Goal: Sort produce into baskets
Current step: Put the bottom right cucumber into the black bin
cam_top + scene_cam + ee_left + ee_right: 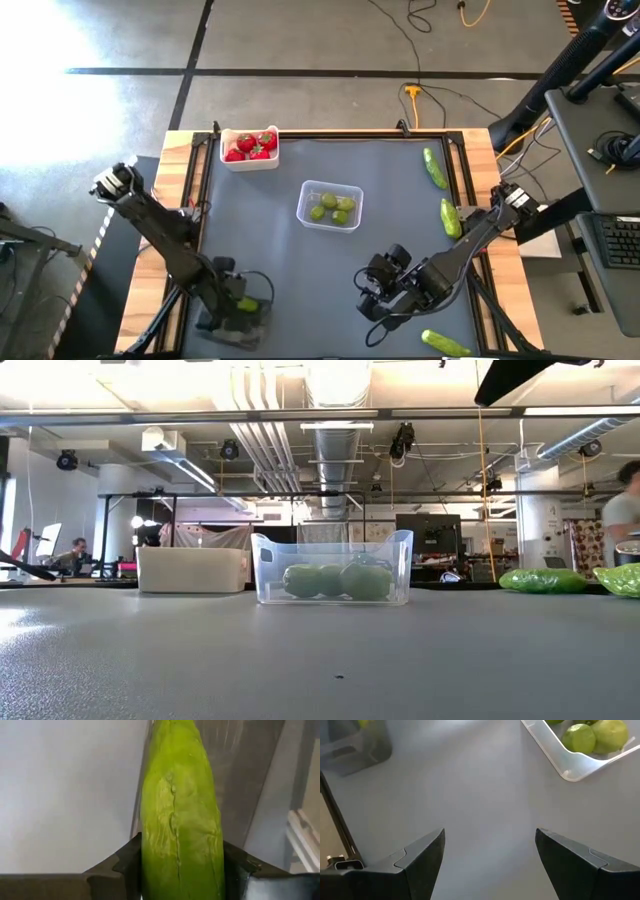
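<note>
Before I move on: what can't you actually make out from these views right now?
- Dark tray, high view: the left gripper and its cucumber cover it, so its contents are hidden.
- Left wrist view: the cucumber fills the middle of the frame; nothing behind it shows.
- White tub, low view: its opaque wall hides the strawberries.

An open industrial lab or workshop: bare ceiling ducts (pixel 335 420) and pipes run overhead, with racks, monitors and a seated person (pixel 78 552) beyond the counter (pixel 320 660). Loose cables (pixel 440 95) trail across the concrete floor beside that counter.
</note>
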{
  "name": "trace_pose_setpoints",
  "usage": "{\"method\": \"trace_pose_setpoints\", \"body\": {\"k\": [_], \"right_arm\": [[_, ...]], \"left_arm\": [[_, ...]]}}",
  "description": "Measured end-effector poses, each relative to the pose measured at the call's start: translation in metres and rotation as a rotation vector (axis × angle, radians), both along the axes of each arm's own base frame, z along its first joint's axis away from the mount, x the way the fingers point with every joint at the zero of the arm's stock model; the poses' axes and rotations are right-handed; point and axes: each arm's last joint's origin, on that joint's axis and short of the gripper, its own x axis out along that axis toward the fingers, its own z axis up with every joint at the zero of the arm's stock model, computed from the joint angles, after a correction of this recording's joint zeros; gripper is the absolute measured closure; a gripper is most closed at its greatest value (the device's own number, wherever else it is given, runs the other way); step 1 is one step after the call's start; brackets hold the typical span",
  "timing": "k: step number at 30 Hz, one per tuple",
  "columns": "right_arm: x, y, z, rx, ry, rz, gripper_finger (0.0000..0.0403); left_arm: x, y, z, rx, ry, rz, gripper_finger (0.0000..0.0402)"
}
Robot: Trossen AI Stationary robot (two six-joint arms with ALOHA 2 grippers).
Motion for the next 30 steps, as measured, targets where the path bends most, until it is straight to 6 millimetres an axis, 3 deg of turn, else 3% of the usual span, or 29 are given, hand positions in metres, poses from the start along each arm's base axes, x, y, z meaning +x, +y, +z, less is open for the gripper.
{"method": "trace_pose_setpoints", "body": {"k": [8, 16, 25, 30], "right_arm": [[0.0, 0.0, 0.0, -0.007, 0.002, 0.01, 0.0101], [0.0, 0.0, 0.0, -0.006, 0.003, 0.01, 0.0101], [-0.005, 0.0, 0.006, 0.062, 0.034, 0.053, 0.0101], [-0.017, 0.013, 0.002, 0.163, 0.161, 0.107, 0.0101]], "left_arm": [[-0.03, 0.024, -0.004, -0.04, 0.03, 0.16, 0.0229], [-0.04, 0.035, 0.007, -0.092, -0.028, 0.189, 0.0166], [-0.026, 0.029, 0.04, -0.084, -0.241, 0.232, 0.0149], [0.005, 0.029, 0.068, -0.064, -0.448, 0.329, 0.0162]]}}
